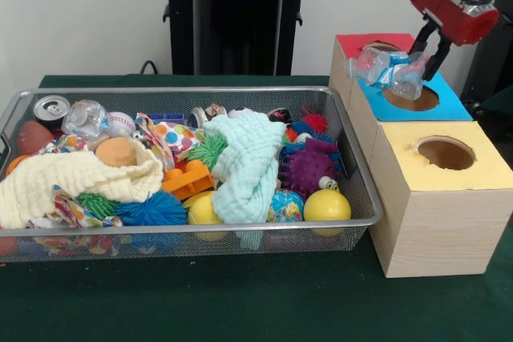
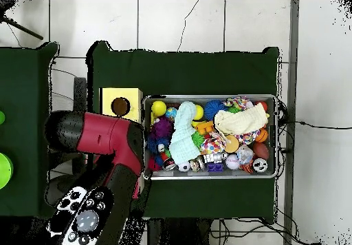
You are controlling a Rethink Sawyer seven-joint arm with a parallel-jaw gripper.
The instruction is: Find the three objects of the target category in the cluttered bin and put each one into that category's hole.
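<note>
My gripper (image 1: 424, 65) is shut on a see-through wrinkly plastic bottle (image 1: 388, 69) and holds it tilted just above the round hole (image 1: 411, 99) of the blue-topped wooden box. A second clear bottle (image 1: 84, 118) lies at the far left of the wire mesh bin (image 1: 240, 224), next to a silver can (image 1: 52, 108). No third bottle shows. In the overhead view the red and black arm (image 2: 110, 146) hides the gripper and the held bottle; the bin (image 2: 206, 97) lies to its right.
Three wooden boxes stand in a row beside the bin: red top (image 1: 361, 41), blue top (image 1: 449, 106), yellow top (image 1: 446, 154), each with a hole. The bin is full of balls, spiky toys, a mint cloth (image 1: 248, 162) and a cream cloth (image 1: 72, 182).
</note>
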